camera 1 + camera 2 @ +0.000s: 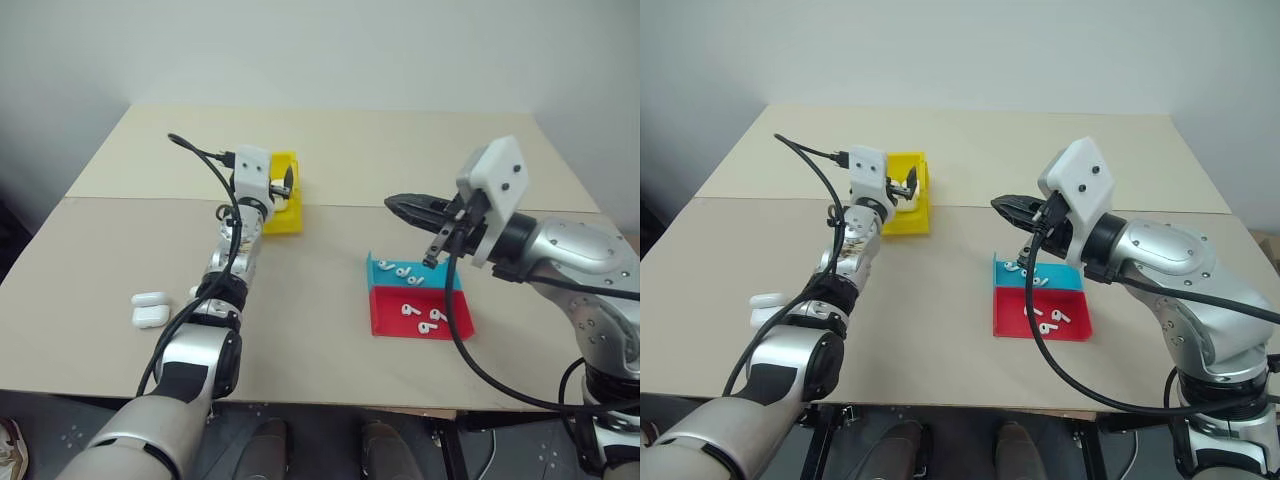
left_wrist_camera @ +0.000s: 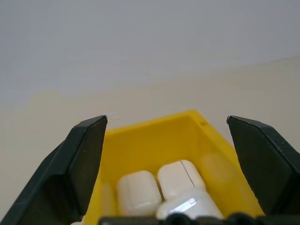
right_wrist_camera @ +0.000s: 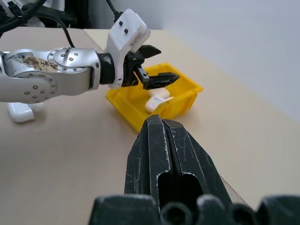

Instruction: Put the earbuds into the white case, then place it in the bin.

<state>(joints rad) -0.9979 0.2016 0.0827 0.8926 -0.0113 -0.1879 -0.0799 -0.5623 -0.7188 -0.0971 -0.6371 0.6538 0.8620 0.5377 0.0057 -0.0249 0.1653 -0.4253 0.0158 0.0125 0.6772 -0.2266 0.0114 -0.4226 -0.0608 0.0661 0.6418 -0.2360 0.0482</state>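
Left tool (image 3: pixel 157 80) hangs wide open over the yellow bin (image 1: pixel 288 215) holding white cases (image 2: pixel 180 178); best lift straight out, right tool (image 1: pixel 410 208) pinched shut and empty.

A lab test bench: bare beige table (image 1: pixel 330 300) against a plain white wall (image 1: pixel 320 50).

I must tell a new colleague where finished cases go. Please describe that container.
On the beige table, look far from the robot, under the open left gripper. There stands the yellow bin, holding white cases. Unlike the shallow blue-and-red tray, it has tall walls.
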